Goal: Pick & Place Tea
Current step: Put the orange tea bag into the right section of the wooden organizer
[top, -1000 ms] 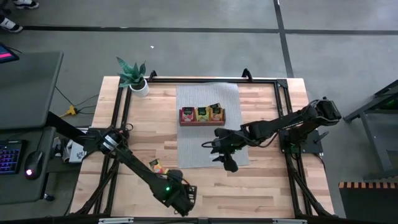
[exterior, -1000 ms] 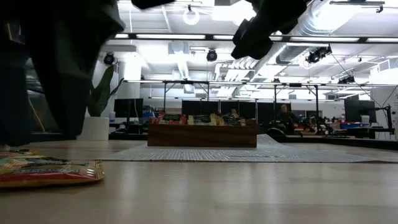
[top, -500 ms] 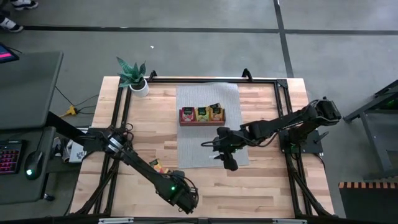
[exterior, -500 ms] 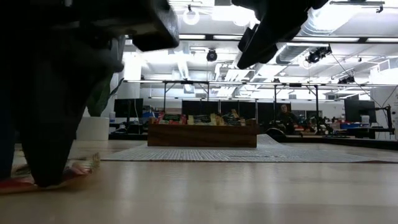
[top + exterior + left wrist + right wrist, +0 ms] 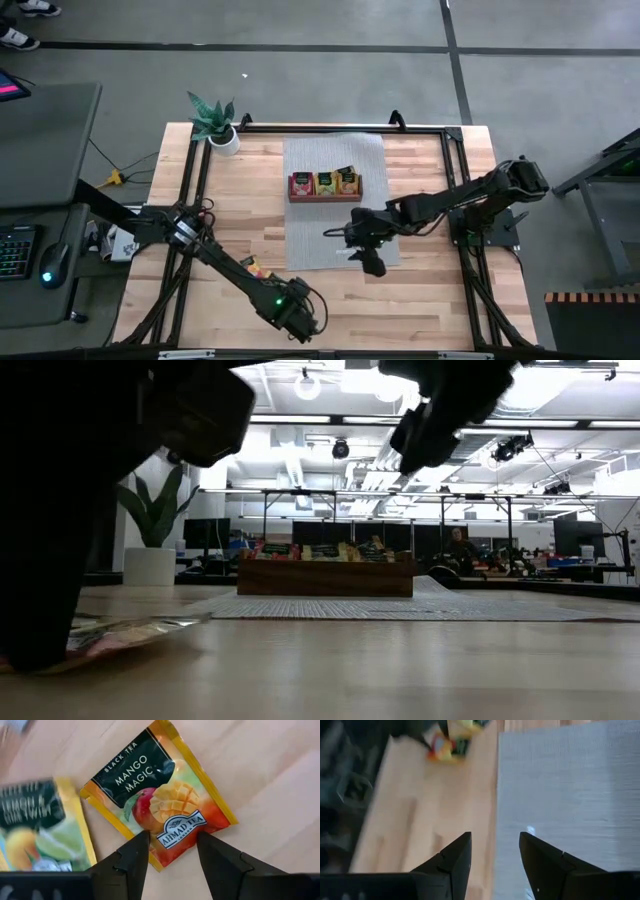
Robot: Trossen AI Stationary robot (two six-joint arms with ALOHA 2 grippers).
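Two tea packets (image 5: 254,267) lie flat on the wood near the table's near-left part. In the left wrist view these are a yellow-edged mango packet (image 5: 157,795) and a second yellow one (image 5: 42,827). My left gripper (image 5: 172,851) is open, and its fingers stand either side of the mango packet's corner. In the high view the left gripper (image 5: 300,316) sits near the near edge. My right gripper (image 5: 495,852) is open and hovers over the grey mat's near-right part; it also shows in the high view (image 5: 370,258). Several more packets stand in the wooden tray (image 5: 325,197). My left gripper comes at the mango packet's corner (image 5: 165,837) from above with its fingers apart. I cannot tell whether they touch it; the packet lies flat on the table.
A grey mat (image 5: 335,160) lies under the tray at the table's middle. A potted plant (image 5: 215,125) stands at the far-left corner. A black frame rail (image 5: 320,128) runs round the table top. Bare wood (image 5: 420,300) lies near-right.
My left gripper has shifted a little toward the table's right along the near edge and come down close over the packets; its bulk now fills the left of the low view. My right gripper has drifted slightly, staying open above the mat.
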